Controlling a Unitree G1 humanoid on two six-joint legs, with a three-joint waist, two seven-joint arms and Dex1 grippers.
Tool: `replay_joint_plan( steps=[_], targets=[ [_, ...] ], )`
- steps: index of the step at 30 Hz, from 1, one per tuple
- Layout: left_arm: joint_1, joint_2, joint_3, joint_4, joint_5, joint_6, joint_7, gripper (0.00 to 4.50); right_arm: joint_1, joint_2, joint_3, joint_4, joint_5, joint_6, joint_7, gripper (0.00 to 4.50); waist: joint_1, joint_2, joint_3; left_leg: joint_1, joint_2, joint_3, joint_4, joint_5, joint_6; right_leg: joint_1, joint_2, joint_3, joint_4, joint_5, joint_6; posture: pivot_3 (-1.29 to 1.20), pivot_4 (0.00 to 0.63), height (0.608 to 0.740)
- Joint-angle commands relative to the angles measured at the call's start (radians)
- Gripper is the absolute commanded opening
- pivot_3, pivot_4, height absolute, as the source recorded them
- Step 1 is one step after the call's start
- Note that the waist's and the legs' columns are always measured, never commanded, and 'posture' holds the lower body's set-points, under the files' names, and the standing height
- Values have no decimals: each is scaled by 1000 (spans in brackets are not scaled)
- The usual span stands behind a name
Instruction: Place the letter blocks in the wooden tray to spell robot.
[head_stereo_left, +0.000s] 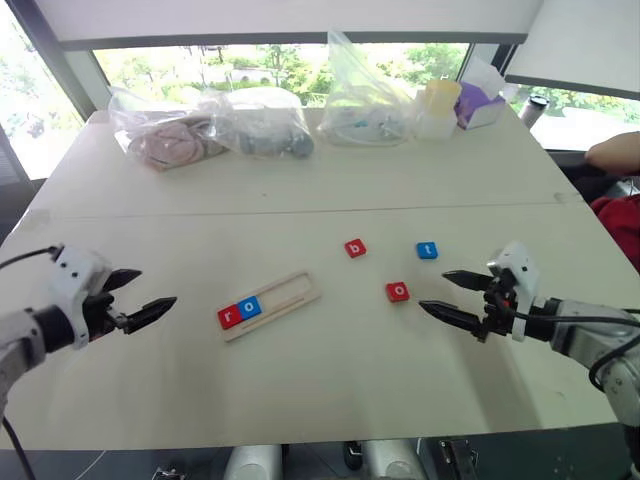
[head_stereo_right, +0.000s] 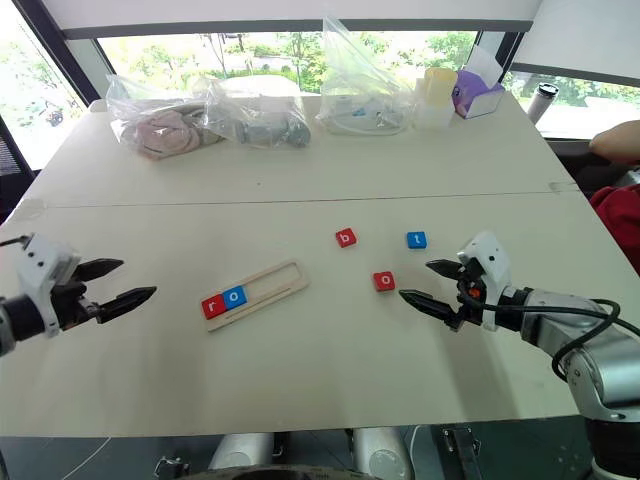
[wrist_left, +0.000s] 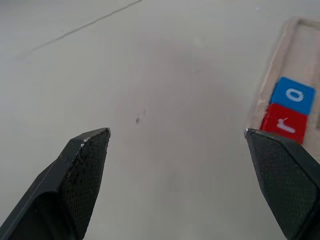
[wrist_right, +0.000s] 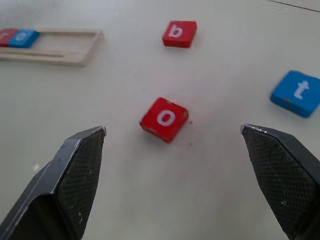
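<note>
Two robot arms reach in from the near corners, wrists turned toward each other. The left gripper (head_stereo_left: 148, 290) hovers low at the left, its two black fingers spread wide and empty. The right gripper (head_stereo_left: 447, 294) mirrors it at the right, fingers likewise wide apart, holding nothing.

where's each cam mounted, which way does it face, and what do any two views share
Left eye, right eye: on the head, looking forward and down at the table; left gripper and right gripper show, both open.
Left wrist: along its fingers toward the wooden tray.
Right wrist: along its fingers toward the red o.
Shared: both wrist views show the tray's red r and blue o.
</note>
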Motion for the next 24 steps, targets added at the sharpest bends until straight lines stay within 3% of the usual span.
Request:
replay_joint_plan(
  steps=[1,6,12,24],
  targets=[
    [-32,45,-75,-88,-33,40,-55,4500,-13,-28,16,-160,136,100,25,4461,0,0,0,0,0,1,0,0,0,0,0,1,0,0,0,0,150,740],
    [-89,18,-269,-70,60,-20,-51,4500,-35,30,120,-321,195,168,-86,4461,-2,0,0,1,0,2,-4,0,0,-2,1,4,0,1,0,0,150,740],
    [-125,-20,-390,-59,133,-72,-50,4500,-51,72,187,-348,170,169,-168,4461,0,-1,0,0,0,4,-2,0,0,-3,2,5,1,1,0,0,150,740],
    [-83,-47,-464,5,246,-157,-37,4500,-78,80,222,-295,118,120,-184,4461,0,-1,-1,1,0,5,-1,0,0,-3,2,7,1,1,1,0,150,740]
  ],
)
